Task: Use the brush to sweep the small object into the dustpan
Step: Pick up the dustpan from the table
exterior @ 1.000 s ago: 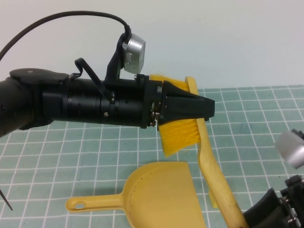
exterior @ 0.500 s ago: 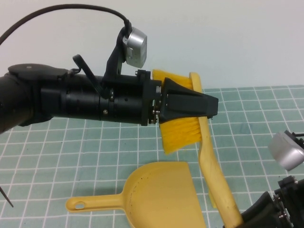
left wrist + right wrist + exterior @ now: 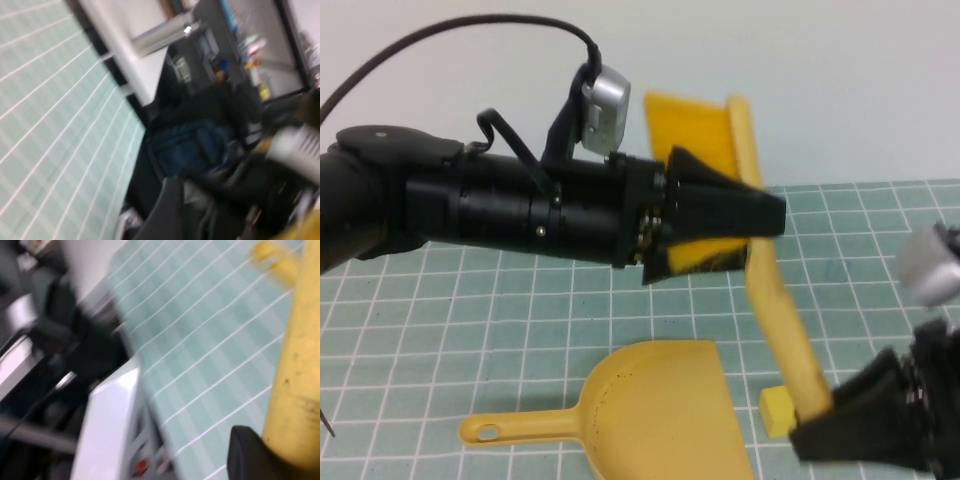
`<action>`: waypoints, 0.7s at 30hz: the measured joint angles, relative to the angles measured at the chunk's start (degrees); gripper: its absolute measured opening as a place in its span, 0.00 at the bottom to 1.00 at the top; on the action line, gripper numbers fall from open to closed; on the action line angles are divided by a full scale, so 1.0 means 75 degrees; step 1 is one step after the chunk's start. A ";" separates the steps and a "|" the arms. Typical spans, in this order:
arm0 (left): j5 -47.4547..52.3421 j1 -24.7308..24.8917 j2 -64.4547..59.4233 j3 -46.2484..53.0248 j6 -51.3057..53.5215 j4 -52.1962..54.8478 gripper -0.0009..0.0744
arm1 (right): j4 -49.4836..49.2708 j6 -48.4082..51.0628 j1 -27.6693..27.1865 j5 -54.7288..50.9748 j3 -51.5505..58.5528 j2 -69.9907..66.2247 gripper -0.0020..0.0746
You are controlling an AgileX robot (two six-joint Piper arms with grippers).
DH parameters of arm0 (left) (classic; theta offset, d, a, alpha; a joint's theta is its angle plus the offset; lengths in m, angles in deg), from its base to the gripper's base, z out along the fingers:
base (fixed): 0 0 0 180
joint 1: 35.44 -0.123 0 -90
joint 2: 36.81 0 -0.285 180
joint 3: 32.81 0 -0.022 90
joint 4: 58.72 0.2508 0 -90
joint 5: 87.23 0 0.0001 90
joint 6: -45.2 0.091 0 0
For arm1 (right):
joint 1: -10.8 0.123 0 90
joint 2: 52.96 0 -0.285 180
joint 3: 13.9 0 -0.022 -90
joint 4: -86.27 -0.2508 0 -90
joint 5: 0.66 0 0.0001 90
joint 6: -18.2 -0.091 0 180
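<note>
The table [image 3: 440, 330] carries a green grid mat. The dustpan [image 3: 650, 415] lies flat on it, handle pointing toward the robot's left. Above the dustpan, the left pincer [image 3: 765, 215] reaches across, raised off the table, in front of the brush's bristles; it is wide apart. To the right of the dustpan, the right pincer [image 3: 820, 420] is clamped on the brush [image 3: 775, 300] handle, holding it tilted, bristles up. The small cube [image 3: 776, 412] sits just beside the dustpan's right edge.
</note>
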 joint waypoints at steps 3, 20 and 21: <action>0.0000 0.0000 0.0000 0.0000 0.0000 0.0782 0.93 | 0.0330 -0.0553 -0.0207 0.0632 -0.0322 0.0046 0.25; 0.0066 0.0014 0.0000 -0.0014 -0.1972 1.0079 0.93 | 0.4824 -0.5283 -0.0473 0.0268 -0.0660 -0.0271 0.25; 0.0066 0.0014 0.0000 -0.0014 -0.1902 1.0155 0.93 | 0.4681 -0.5188 -0.0473 0.0268 -0.0605 -0.0288 0.25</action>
